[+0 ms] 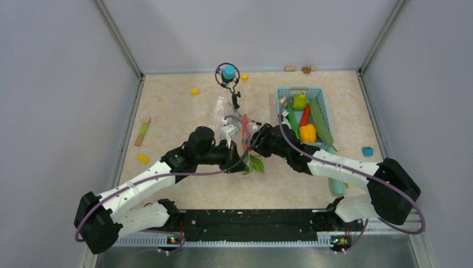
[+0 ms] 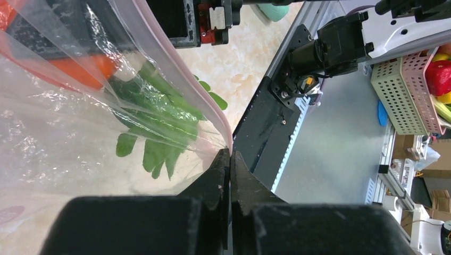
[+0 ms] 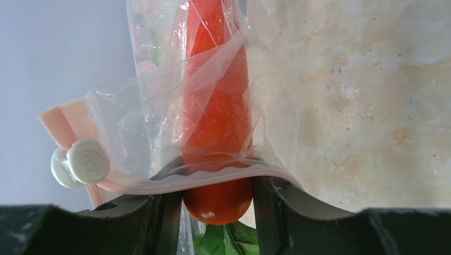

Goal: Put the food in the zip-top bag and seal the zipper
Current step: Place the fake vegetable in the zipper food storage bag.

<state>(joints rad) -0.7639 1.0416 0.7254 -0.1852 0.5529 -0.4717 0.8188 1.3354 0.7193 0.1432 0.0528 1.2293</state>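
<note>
**Carrot part-way in the bag, both jaws clamped**

My left jaws are pressed together on the zipper [image 3: 66, 121], pinching the zip-top bag [image 2: 53, 159] at its mouth edge. My right jaws are clamped on the carrot [image 3: 217, 106] by its thick end, its tip inside the bag, mid-bench [image 1: 178, 111]. The green pear [image 1: 300, 101] and yellow pepper [image 1: 307, 133] lie in the blue basket [image 1: 281, 95]

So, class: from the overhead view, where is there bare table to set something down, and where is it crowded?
Bare: the front centre, between the carrot leaves and the black base rail; the back left, between the yellow cube and the left wall. Crowded: the middle, around the zip-top bag, and the blue basket.
</note>
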